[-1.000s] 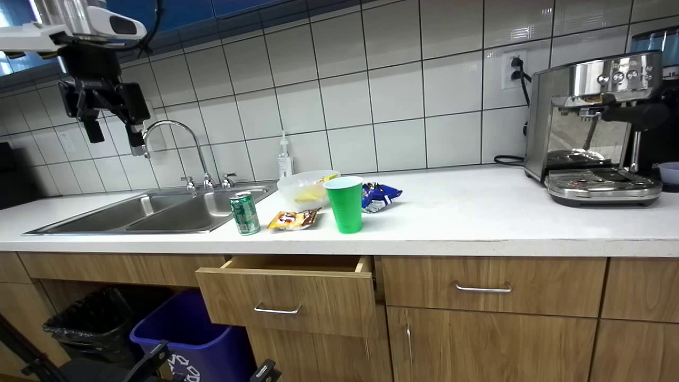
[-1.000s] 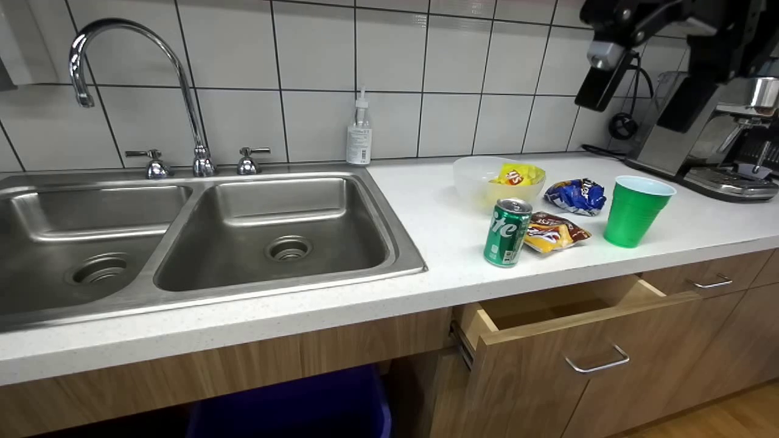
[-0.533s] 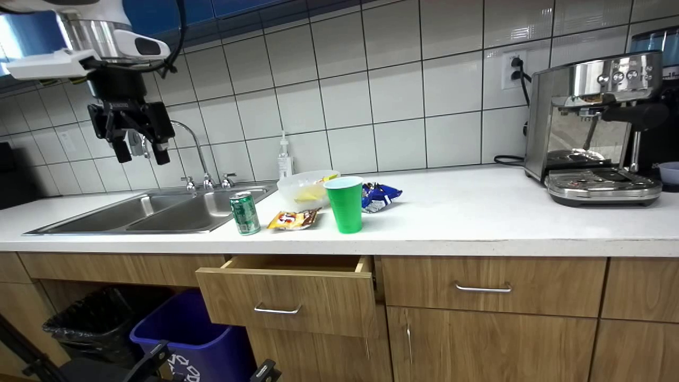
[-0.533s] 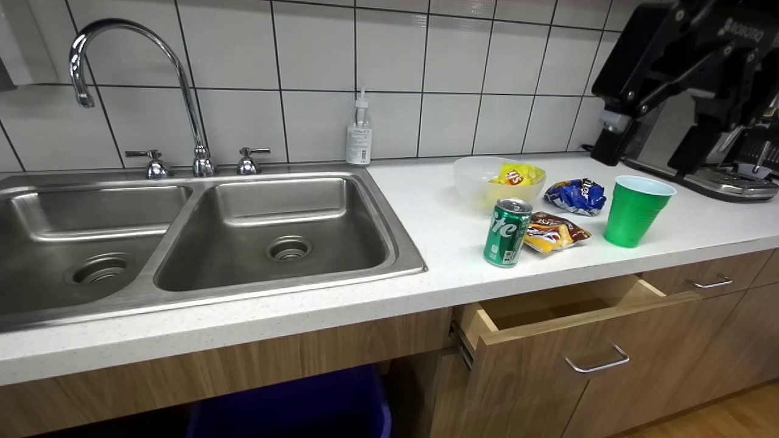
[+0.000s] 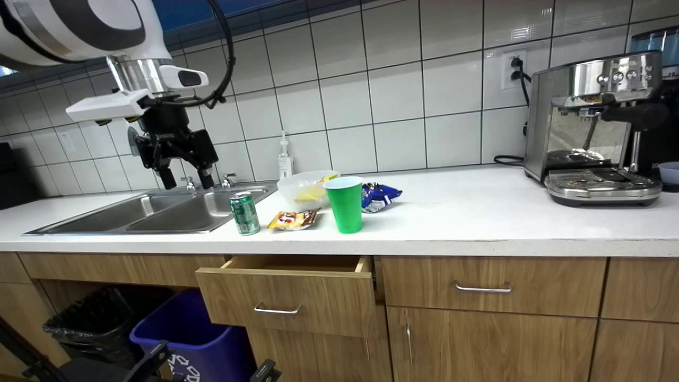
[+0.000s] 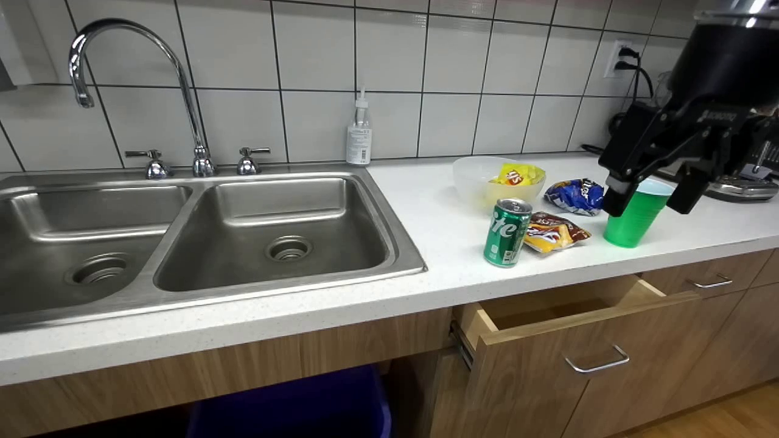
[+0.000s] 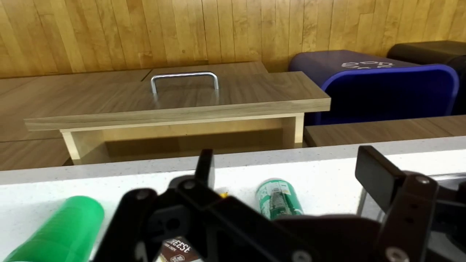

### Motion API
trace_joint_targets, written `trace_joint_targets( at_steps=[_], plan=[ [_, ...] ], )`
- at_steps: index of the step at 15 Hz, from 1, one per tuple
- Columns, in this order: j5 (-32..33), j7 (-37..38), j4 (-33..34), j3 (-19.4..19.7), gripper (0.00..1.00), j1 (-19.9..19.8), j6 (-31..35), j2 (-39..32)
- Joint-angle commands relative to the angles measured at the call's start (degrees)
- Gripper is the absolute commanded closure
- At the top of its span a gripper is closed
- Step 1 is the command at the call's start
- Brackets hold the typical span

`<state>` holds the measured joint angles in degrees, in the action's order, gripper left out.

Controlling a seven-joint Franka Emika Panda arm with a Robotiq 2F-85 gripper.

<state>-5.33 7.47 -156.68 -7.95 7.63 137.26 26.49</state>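
Green can beyond parted jaws

My claw is black; I see a green-and-silver soda can, a white-lined green cup, a brown-and-yellow snack bag and a brown wood-grained drawer.

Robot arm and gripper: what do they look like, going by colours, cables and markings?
The arm is rounded and white with dark grey panels and a shiny metallic collar. A black cable loops beside it, and a white block juts out. The gripper is black and angular, with two blocky fingers and pale lettering that seems to read ROBOTIQ.
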Motion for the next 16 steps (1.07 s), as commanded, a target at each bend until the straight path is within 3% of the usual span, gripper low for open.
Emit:
trace_joint_targets(
  at_steps=[1,11,16],
  plan=[
    [2.8,-1.4,0.0,1.3,0.0,-2.5,5.7,-5.9],
    [12.4,-0.1,3.2,4.1,0.0,-7.8,15.3,-21.7],
    [11.1,-0.3,1.8,4.5,0.0,-6.7,14.6,-20.8]
  ],
)
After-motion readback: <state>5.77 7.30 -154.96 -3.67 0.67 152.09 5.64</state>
